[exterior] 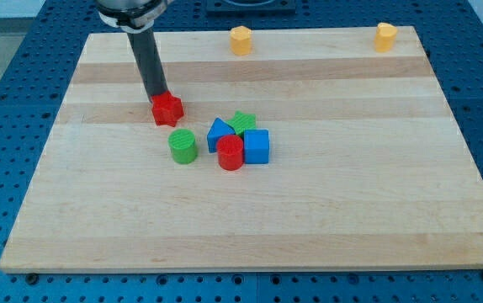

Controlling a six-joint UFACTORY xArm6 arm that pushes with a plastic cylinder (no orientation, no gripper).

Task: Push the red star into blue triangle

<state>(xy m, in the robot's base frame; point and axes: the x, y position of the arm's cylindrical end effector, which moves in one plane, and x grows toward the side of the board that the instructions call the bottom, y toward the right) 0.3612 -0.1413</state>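
Nearest the camera, the red cylinder (pixel 230 154) is sitting at the front of the little cluster, toward the view's bottom and right of our tip.

Our tip (pixel 157 96) is resting against the red star (pixel 167 108), touching its upper-left edge. We carry no jaws to open or close, so nothing is being gripped; the rod is only leaning on the star from behind. We judge we are standing on that side because the blue triangle (pixel 219 134) is lying down and to the right of the tip, so a push from here should be driving the star toward it.

Moving outward from the tip, the star is sitting just beyond it, apart from the triangle with bare wood between them. The green cylinder (pixel 183 146) is waiting below the star, near the pushing line, and it could be clipped if we are drifting low. Past the gap, the triangle is crowding against the green star (pixel 242 123), the blue cube (pixel 257 146) and the red cylinder, so a hard shove is likely to be scattering the whole group.

Farthest from the tip, two yellow blocks (pixel 240 39) (pixel 384 37) are standing at the top edge of the wooden board (pixel 98 236), well clear of our work.
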